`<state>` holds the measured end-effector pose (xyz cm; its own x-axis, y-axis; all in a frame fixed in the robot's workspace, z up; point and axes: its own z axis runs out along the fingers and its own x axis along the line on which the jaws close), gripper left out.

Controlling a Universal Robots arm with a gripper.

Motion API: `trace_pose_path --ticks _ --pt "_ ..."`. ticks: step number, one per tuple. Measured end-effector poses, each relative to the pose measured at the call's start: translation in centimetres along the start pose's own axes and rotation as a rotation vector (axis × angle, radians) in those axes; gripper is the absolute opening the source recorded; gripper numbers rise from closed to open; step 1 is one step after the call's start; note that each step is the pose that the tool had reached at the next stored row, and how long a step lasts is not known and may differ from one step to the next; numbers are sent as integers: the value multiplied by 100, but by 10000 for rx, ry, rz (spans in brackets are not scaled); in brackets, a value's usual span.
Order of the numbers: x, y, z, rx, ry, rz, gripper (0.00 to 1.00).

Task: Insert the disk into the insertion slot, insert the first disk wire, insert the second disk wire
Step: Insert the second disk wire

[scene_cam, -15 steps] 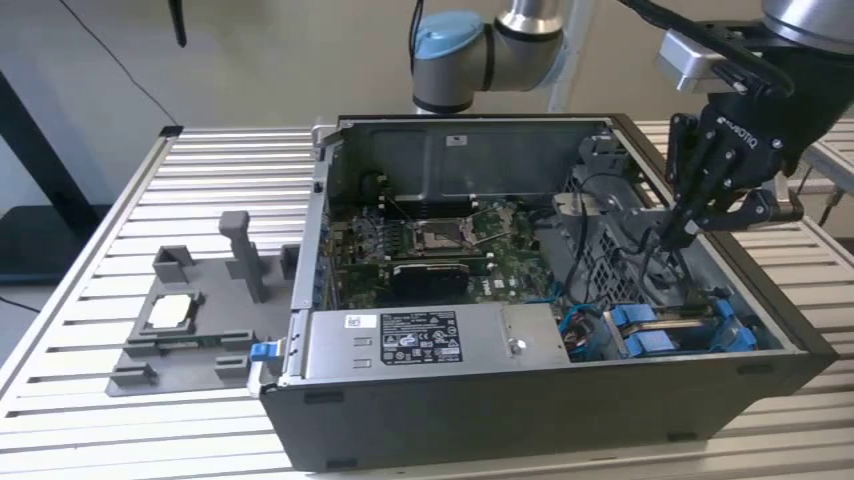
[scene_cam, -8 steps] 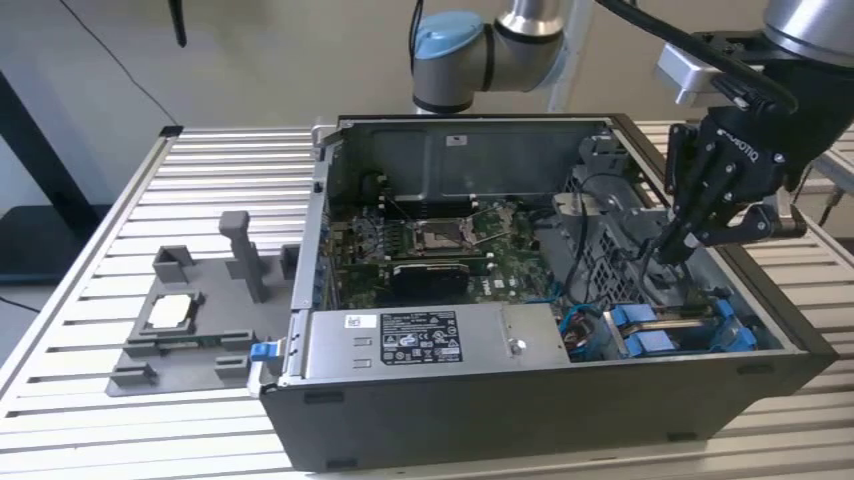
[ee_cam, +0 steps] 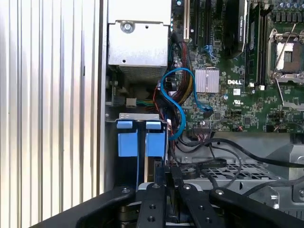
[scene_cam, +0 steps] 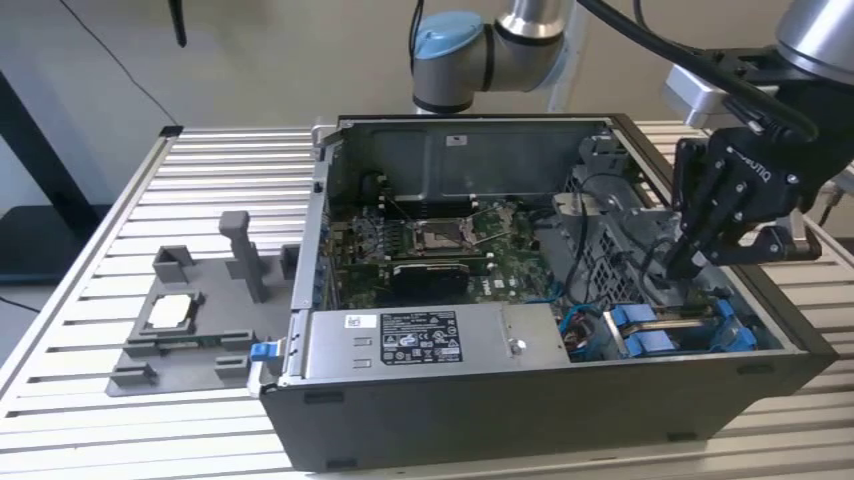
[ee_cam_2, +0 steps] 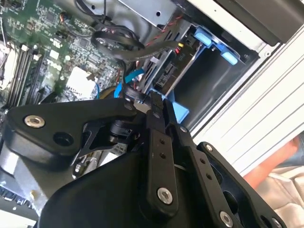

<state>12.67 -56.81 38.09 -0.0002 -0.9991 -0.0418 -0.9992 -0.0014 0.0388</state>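
A black, angular gripper (scene_cam: 681,268) reached into an open computer case (scene_cam: 534,420), its fingers drawn narrowly together at the cables beside the insertion slot (scene_cam: 681,325). The flat grey disk (ee_cam_2: 173,69), edged in glossy blue plastic, sat inside that dark metal bay, near the green motherboard (scene_cam: 441,245).

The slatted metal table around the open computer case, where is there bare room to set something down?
The slatted aluminium table is bare behind the grey printed fixture with upright posts, out to the exterior view's left edge, and along a near strip in front of it. Inside the open dark grey computer case it is crowded: green motherboard, cables, and the black gripper at the blue-fitted drive cage.
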Motion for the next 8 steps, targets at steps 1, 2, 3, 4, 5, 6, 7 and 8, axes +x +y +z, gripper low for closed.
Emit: trace_pose_path --ticks 1,2,3,4,5,6,7,8 --pt "3 0 3 2 -2 -1 16" --pt "2 0 2 3 -1 -2 16" --pt "3 0 2 3 -1 -1 16" --pt "3 0 2 4 0 -1 16" --pt "3 1 2 4 0 0 16" --pt "3 1 3 21 1 -1 16" --pt "4 2 9 71 1 0 16" --pt "4 1 17 137 1 -5 16"
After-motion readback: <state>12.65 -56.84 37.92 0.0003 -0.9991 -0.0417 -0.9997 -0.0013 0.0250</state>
